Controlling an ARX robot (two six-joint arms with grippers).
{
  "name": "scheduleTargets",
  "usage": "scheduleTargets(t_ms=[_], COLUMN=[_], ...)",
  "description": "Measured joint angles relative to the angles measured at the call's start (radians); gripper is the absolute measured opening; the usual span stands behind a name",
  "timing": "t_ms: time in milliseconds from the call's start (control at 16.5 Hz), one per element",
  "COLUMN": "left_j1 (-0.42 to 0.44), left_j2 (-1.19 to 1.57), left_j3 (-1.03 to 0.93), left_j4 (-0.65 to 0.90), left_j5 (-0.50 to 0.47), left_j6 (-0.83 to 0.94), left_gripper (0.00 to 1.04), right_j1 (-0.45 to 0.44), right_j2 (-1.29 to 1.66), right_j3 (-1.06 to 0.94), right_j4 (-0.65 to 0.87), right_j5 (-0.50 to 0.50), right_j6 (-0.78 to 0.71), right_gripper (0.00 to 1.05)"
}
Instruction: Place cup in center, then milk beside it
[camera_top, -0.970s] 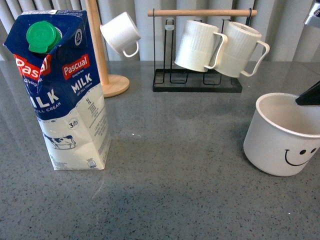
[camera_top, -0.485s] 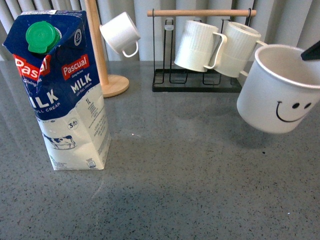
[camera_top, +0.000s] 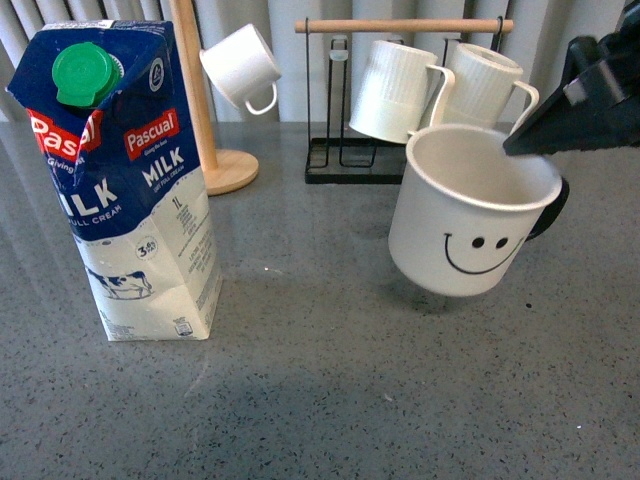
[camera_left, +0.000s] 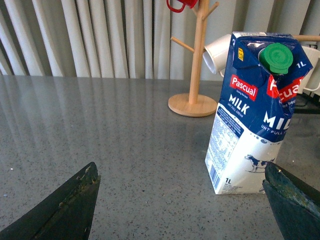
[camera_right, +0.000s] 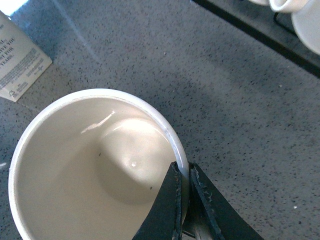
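The cup (camera_top: 465, 215), white with a black smiley face and black handle, hangs tilted just above the grey table, right of centre. My right gripper (camera_top: 528, 145) is shut on its rim; in the right wrist view the gripper (camera_right: 183, 172) pinches the cup (camera_right: 90, 165) wall, one finger inside and one outside. The milk (camera_top: 125, 180), a blue-and-white Pascual carton with a green cap, stands upright at the left. In the left wrist view my left gripper (camera_left: 182, 192) is open, low over the table, with the milk (camera_left: 255, 112) beyond it, apart from both fingers.
A black rack (camera_top: 395, 160) with a wooden bar holds two ribbed cream mugs (camera_top: 400, 88) at the back. A wooden mug tree (camera_top: 205, 100) carries a small white cup (camera_top: 242, 65) at the back left. Curtains hang behind the grey table (camera_top: 300, 380).
The cup has been lifted off the table at the far right and carried left toward the centre, tilting as it went. The milk has stayed put.
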Motion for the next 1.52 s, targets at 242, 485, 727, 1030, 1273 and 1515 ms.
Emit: scheduleTargets(t_ms=[242, 485, 727, 1030, 1273, 1515], left_j1=[0.000, 0.000, 0.000, 0.000, 0.000, 0.000], left_j2=[0.000, 0.000, 0.000, 0.000, 0.000, 0.000], left_j3=[0.000, 0.000, 0.000, 0.000, 0.000, 0.000], left_j4=[0.000, 0.000, 0.000, 0.000, 0.000, 0.000], left_j5=[0.000, 0.000, 0.000, 0.000, 0.000, 0.000], left_j6=[0.000, 0.000, 0.000, 0.000, 0.000, 0.000], left_gripper=[0.98, 0.98, 0.98, 0.98, 0.98, 0.98], right_j1=[0.041, 0.067, 0.082, 0.082, 0.082, 0.073], right_j2=[0.040, 0.088, 0.097, 0.099, 0.055, -0.074], right_j3=[-0.002, 0.010, 0.020, 0.021, 0.028, -0.011], right_j4=[0.004, 0.015, 0.014, 0.010, 0.048, 0.195], right_j5=[0.034, 0.068, 0.081, 0.087, 0.042, 0.056], right_j6=[0.004, 0.021, 0.031, 0.045, 0.083, 0.144], right_gripper=[0.03, 0.03, 0.03, 0.21, 0.87, 0.99])
